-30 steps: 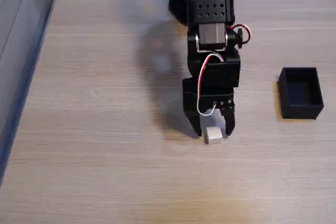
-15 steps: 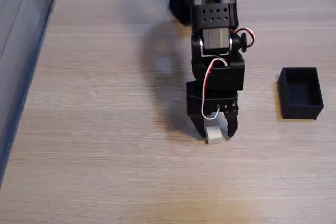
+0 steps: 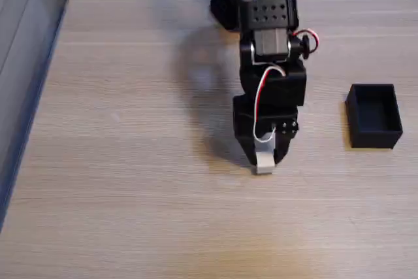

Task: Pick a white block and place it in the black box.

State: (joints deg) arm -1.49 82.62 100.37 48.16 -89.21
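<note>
In the fixed view my black gripper (image 3: pixel 264 161) points down at the middle of the wooden table, with its two fingers closed against the sides of the small white block (image 3: pixel 264 163). The block's top and front show between the fingers, at table level. The black box (image 3: pixel 373 115) stands open-topped and empty at the right, well apart from the gripper.
The arm's base and red-and-white wires (image 3: pixel 261 4) occupy the back centre. The table's left edge (image 3: pixel 39 89) runs diagonally, with a drop beyond it. Bare tabletop lies between the gripper and the box.
The fingers have closed in on the white block, which they straddled loosely a second ago. The arm shifted slightly to the right.
</note>
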